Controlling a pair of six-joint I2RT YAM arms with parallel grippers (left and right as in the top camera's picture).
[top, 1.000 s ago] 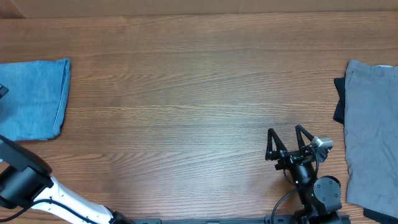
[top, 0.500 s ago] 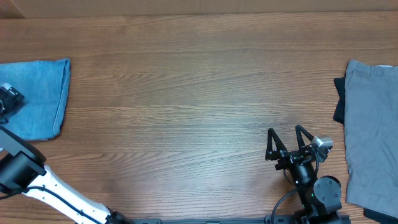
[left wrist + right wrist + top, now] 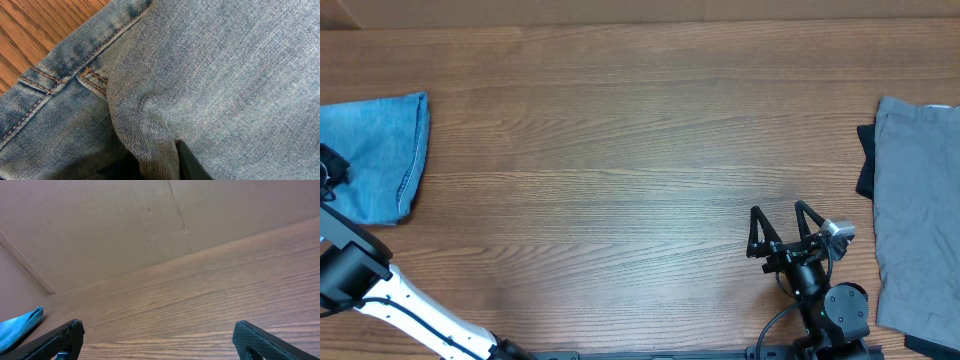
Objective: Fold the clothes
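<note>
The clothes, folded light blue denim jeans (image 3: 375, 150), lie at the table's far left edge. My left gripper (image 3: 328, 172) sits on their left part, mostly outside the overhead view. In the left wrist view a raised ridge of the jeans (image 3: 150, 130) is pinched between the dark fingers (image 3: 189, 164) of the left gripper (image 3: 160, 167), which is shut on it. A seam and belt loop (image 3: 92, 75) show beside the pinch. My right gripper (image 3: 782, 225) stands open near the front right, far from the jeans, with nothing between its fingertips (image 3: 160, 340). A blue corner of the jeans (image 3: 17, 325) shows in its view.
A grey garment (image 3: 920, 200) lies over a dark one (image 3: 865, 165) at the right edge. A brown cardboard wall (image 3: 125, 220) stands behind the wooden table (image 3: 640, 140).
My left gripper came in over the jeans and closed on a fold of denim. The jeans' right edge has shifted slightly left. The right arm has not moved.
</note>
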